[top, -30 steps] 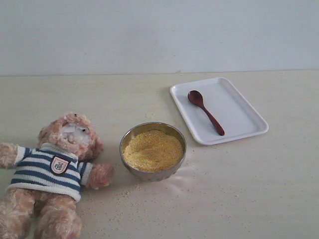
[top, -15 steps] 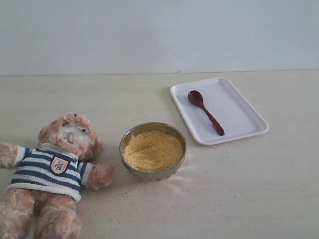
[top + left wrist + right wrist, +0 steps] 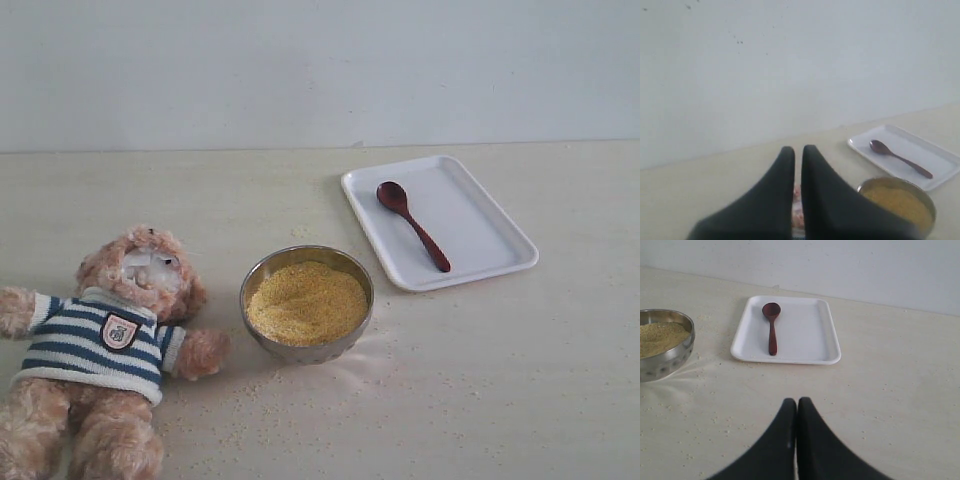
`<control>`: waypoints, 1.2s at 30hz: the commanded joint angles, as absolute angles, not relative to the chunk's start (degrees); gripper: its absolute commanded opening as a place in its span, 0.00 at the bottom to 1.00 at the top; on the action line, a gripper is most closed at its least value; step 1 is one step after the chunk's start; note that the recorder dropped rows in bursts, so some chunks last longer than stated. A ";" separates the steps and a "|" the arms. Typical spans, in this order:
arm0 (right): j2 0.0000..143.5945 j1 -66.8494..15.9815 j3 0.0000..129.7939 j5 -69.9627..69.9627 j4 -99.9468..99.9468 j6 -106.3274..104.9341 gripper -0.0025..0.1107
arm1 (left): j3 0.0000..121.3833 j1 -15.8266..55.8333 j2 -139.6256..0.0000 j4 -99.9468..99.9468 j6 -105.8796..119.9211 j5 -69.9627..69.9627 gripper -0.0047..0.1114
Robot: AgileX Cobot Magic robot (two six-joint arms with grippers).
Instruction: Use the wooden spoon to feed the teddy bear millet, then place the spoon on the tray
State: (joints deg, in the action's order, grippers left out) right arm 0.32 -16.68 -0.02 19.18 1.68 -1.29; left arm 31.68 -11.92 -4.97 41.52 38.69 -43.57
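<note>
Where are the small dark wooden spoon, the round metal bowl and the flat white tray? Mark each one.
small dark wooden spoon (image 3: 415, 230), exterior view, middle of its handle.
round metal bowl (image 3: 305, 353), exterior view, front wall.
flat white tray (image 3: 805, 330), right wrist view, bare floor.

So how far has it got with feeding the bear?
Can't tell start from finish: the spoon lies on the tray. Nothing in hand: the left claw and right claw are shut, empty. The millet fills the bowl. If unstarted, scooping, feeding the bear and returning the spoon remain.
</note>
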 commanded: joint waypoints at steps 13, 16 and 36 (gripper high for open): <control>0.00 -16.51 0.00 18.44 1.86 -1.40 0.02 | 10.51 -11.39 0.00 42.09 41.15 -17.10 0.08; 0.00 -16.51 0.00 18.44 1.86 -1.40 0.02 | 6.72 -11.39 0.00 41.37 39.07 -13.85 0.08; 0.00 -16.51 0.00 18.42 1.86 -1.27 0.02 | 0.00 -11.39 0.00 5.15 0.00 -0.61 0.08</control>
State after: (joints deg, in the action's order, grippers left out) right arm 0.22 -16.68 -0.02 18.96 1.68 -1.29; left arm 0.23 -11.92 -0.10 14.42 10.94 -2.35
